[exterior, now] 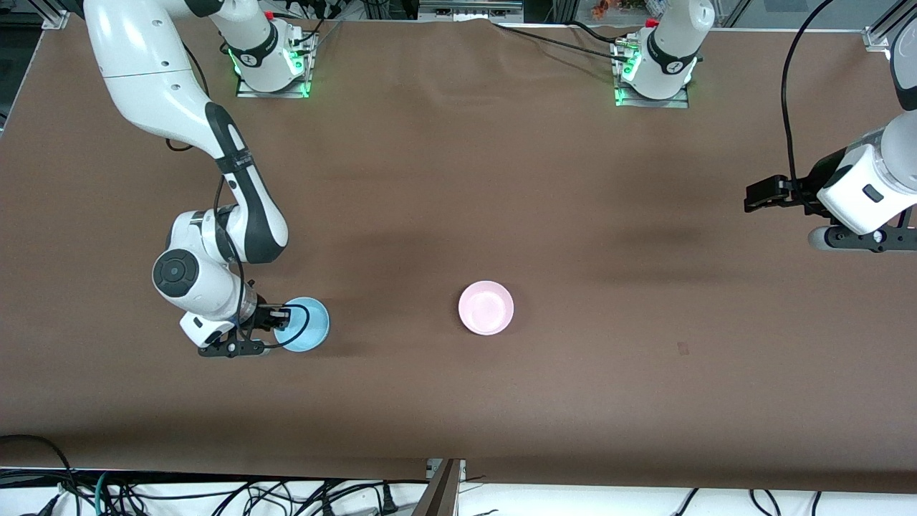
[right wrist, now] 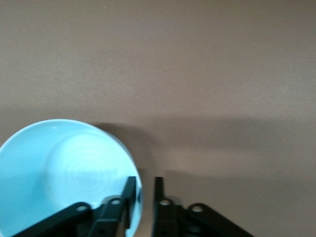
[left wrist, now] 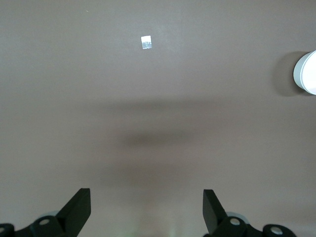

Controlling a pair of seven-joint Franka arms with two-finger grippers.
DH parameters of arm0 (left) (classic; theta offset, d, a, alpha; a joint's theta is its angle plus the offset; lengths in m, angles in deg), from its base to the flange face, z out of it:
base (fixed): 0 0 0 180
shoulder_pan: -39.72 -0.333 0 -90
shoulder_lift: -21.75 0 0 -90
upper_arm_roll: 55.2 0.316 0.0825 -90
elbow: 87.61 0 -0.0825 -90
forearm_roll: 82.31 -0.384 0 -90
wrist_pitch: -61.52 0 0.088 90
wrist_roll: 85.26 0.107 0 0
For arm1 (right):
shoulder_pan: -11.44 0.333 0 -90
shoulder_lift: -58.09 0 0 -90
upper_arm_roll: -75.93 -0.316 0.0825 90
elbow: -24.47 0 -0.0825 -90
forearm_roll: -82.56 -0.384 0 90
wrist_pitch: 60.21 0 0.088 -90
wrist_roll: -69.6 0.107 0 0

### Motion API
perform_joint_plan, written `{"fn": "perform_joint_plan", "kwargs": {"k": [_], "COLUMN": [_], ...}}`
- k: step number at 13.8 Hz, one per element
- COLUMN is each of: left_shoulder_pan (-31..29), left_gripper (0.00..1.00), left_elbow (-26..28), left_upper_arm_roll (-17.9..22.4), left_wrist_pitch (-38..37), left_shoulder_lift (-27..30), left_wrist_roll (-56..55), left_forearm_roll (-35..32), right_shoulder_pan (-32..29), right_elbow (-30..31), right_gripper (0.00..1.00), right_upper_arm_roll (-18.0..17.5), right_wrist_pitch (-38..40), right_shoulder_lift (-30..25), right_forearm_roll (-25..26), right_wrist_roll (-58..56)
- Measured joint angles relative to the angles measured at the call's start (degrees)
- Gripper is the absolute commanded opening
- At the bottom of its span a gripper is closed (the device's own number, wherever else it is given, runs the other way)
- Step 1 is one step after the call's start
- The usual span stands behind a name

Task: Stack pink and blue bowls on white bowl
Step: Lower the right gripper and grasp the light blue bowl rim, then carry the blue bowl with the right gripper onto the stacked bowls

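Note:
The light blue bowl (exterior: 304,326) sits on the table toward the right arm's end. My right gripper (exterior: 286,315) is at its rim. In the right wrist view the blue bowl (right wrist: 64,173) has one finger inside its rim and one outside, and the right gripper (right wrist: 144,180) is drawn narrow on the rim. The pink bowl (exterior: 486,307) sits near the table's middle. No separate white bowl shows in the front view. A whitish bowl edge (left wrist: 307,72) shows in the left wrist view. My left gripper (exterior: 752,195) waits open and empty over its end of the table (left wrist: 146,197).
A small pale mark (exterior: 682,348) lies on the brown table cover (exterior: 458,179) between the pink bowl and the left arm's end; it also shows in the left wrist view (left wrist: 146,43). Cables hang along the table's edge nearest the front camera.

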Motion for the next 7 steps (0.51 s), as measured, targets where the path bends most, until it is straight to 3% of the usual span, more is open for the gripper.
{"fn": "perform_joint_plan", "kwargs": {"k": [4, 7], "left_shoulder_pan": [0.01, 0.02], "left_gripper": [1.0, 1.0], "left_elbow": [-0.01, -0.01], "left_upper_arm_roll": [-0.01, -0.03], "left_wrist_pitch": [0.01, 0.01], "left_shoulder_lift": [0.0, -0.01], "left_wrist_roll": [0.0, 0.0], "left_forearm_roll": [0.0, 0.0], "right_shoulder_pan": [0.03, 0.23], "right_elbow": [-1.58, -6.3], "right_gripper": [0.0, 0.0], "right_upper_arm_roll": [-1.57, -5.14], "right_wrist_pitch": [0.85, 7.68], "right_shoulder_lift": [-0.27, -0.29], "right_forearm_roll": [-0.33, -0.44], "right_wrist_roll": [0.47, 8.29]}}
